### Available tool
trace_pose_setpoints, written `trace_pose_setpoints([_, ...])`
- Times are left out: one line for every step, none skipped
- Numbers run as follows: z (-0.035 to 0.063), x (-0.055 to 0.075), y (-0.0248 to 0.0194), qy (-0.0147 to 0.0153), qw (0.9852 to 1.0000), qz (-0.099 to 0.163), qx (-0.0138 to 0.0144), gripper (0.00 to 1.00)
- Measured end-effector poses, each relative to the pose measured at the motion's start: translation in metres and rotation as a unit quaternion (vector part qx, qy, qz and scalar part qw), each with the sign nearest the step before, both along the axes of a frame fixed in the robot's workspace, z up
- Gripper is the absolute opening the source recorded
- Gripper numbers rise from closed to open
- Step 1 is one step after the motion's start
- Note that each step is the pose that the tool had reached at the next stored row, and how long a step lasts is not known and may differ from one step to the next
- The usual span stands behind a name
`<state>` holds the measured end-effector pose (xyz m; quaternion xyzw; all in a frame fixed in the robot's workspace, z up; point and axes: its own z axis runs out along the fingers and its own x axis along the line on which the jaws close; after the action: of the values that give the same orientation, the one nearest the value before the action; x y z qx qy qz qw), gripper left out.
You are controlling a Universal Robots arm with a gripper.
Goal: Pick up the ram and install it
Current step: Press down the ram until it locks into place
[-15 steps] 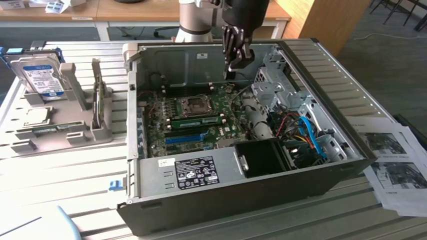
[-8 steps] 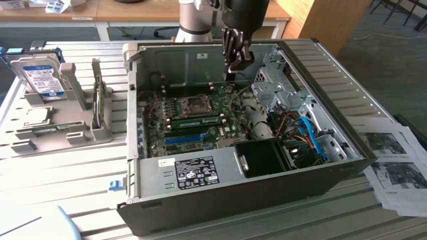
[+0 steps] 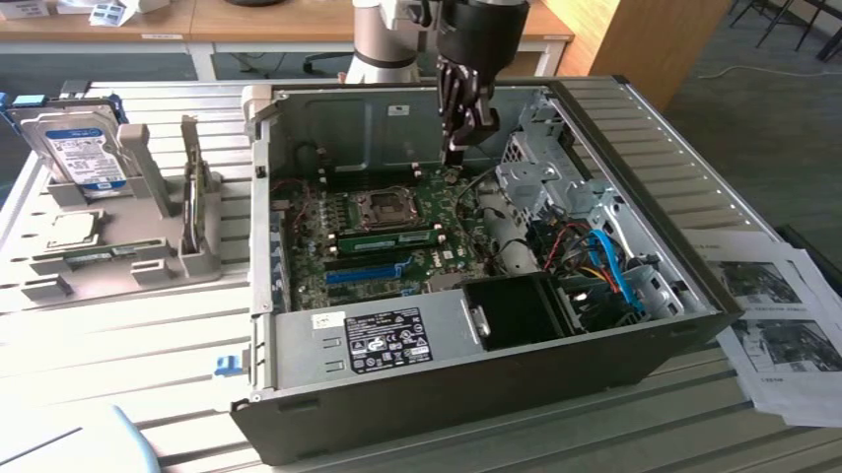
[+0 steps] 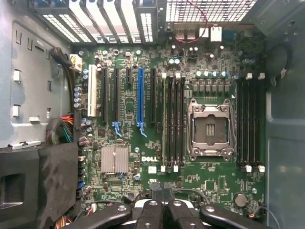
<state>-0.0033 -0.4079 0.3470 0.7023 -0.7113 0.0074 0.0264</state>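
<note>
Slatted table carries the open computer case; our hand hovers over its motherboard, shut tight, empty. We judge the ram, slotted beside the processor socket, already installed.

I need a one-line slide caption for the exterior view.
Shut hand hovers over the motherboard in the open computer case; a green ram sits beside the processor socket.

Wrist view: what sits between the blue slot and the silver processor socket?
A black expansion slot, then a bank of narrow black memory slots with white end clips, all on the green board in the wrist view.
</note>
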Motion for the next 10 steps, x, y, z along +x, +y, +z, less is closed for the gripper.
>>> trace_pose_setpoints([-0.0011, 0.0000, 0.0000, -0.0003, 1.0000, 0.000, -0.0009, 0.09])
trace_pose_setpoints([-0.0021, 0.0000, 0.0000, -0.0006, 1.0000, 0.000, -0.0015, 0.09])
trace_pose_setpoints([-0.0031, 0.0000, 0.0000, -0.0008, 1.0000, 0.000, -0.0020, 0.09])
trace_pose_setpoints([-0.0041, 0.0000, 0.0000, -0.0010, 1.0000, 0.000, -0.0026, 0.09])
trace_pose_setpoints([-0.0052, 0.0000, 0.0000, -0.0011, 1.0000, 0.000, -0.0034, 0.09])
trace_pose_setpoints([-0.0062, 0.0000, 0.0000, -0.0013, 1.0000, 0.000, -0.0040, 0.09])
trace_pose_setpoints([-0.0070, 0.0000, 0.0000, -0.0013, 1.0000, 0.000, -0.0045, 0.09])
trace_pose_setpoints([-0.0078, 0.0000, 0.0000, -0.0014, 1.0000, 0.000, -0.0050, 0.09])
trace_pose_setpoints([-0.0087, 0.0000, 0.0000, -0.0014, 1.0000, 0.000, -0.0055, 0.09])
trace_pose_setpoints([-0.0097, 0.0000, 0.0000, -0.0015, 1.0000, 0.000, -0.0062, 0.09])
